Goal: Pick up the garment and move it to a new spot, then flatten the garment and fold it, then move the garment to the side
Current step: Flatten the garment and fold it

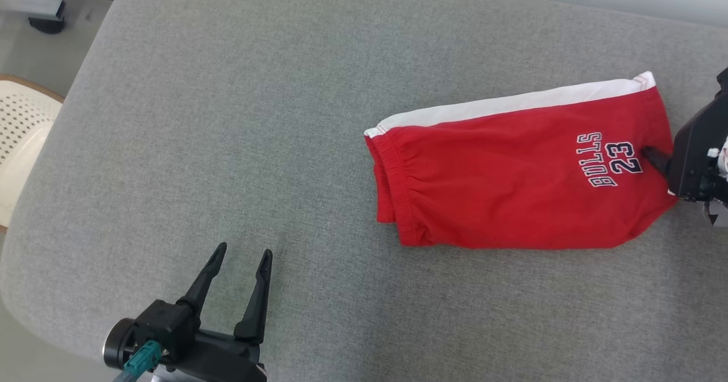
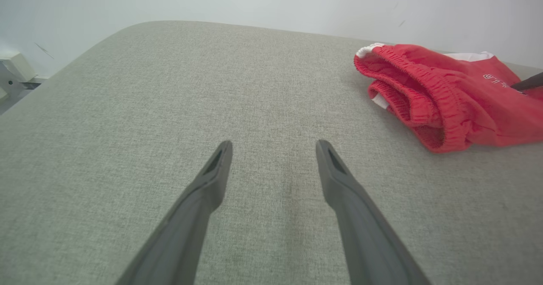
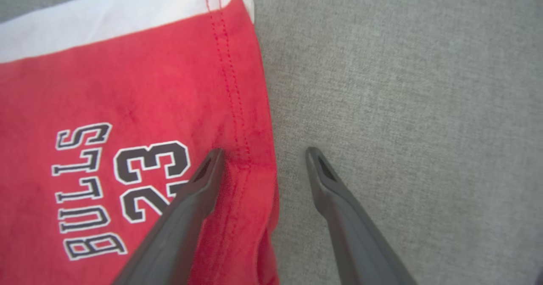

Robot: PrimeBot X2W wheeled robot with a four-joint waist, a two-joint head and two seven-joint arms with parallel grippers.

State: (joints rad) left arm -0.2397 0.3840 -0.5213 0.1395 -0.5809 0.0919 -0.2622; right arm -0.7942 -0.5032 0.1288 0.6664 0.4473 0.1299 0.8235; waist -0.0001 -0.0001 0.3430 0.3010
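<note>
The garment is seen folded at 3 o'clock on the cushion, unheld by the wide-spread left gripper at 7 o'clock and the equally spread right gripper over its hem; the task is judged nearly done.

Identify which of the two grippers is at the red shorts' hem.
The right gripper: its open fingers straddle the red shorts' hem beside the 23 print. The left gripper is over bare grey cushion, well apart from them.

I've got a grey fabric-covered worktop with rounded corners. At the left edge of the head frame is a cream perforated object with a brown rim. Upper left: black foot on pale floor. Pale wall behind.
</note>
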